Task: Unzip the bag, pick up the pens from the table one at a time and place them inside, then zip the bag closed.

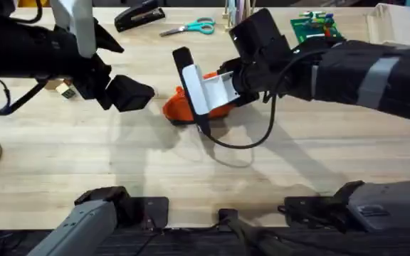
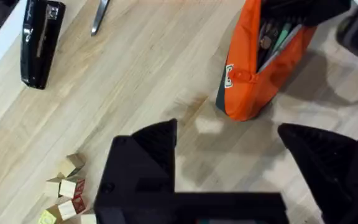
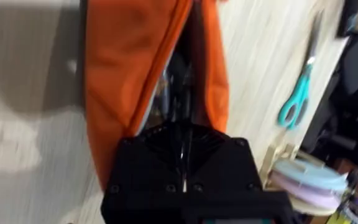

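The bag is orange woven cloth, matt, with soft folds. The table is pale wood, grain showing, its finish smooth and faintly sheened. The stapler is glossy black. The scissors pair teal plastic handles with bright metal blades. The left gripper looks like matt black plastic.

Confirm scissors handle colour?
Teal, on the scissors; clearest in the right wrist view.
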You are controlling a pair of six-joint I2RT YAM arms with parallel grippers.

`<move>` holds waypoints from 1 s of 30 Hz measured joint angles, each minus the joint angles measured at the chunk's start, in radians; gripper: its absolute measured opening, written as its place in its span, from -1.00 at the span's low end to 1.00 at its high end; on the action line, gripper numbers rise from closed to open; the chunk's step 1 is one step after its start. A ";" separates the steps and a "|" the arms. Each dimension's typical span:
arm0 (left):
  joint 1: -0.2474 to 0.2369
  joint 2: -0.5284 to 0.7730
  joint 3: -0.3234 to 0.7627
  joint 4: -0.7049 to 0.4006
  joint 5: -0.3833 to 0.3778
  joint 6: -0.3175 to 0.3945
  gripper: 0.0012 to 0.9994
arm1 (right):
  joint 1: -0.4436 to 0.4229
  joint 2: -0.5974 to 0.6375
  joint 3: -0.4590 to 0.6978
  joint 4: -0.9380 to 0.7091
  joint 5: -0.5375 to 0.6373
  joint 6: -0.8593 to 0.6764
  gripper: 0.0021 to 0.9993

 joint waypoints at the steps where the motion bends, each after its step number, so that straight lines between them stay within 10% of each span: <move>1: 0.000 0.000 0.000 0.000 0.000 0.000 0.99 | 0.003 0.002 0.000 0.009 -0.006 -0.003 -0.94; 18: 0.000 0.000 0.000 0.000 0.000 0.000 0.99 | 0.048 0.003 0.000 0.072 -0.293 0.087 -0.92; 25: 0.000 0.000 0.000 0.000 0.000 0.000 0.99 | 0.048 0.003 0.000 0.080 -0.308 0.106 0.91; 30: 0.000 0.000 0.000 0.000 0.000 0.000 0.99 | 0.048 0.003 0.000 0.081 -0.309 0.135 1.00</move>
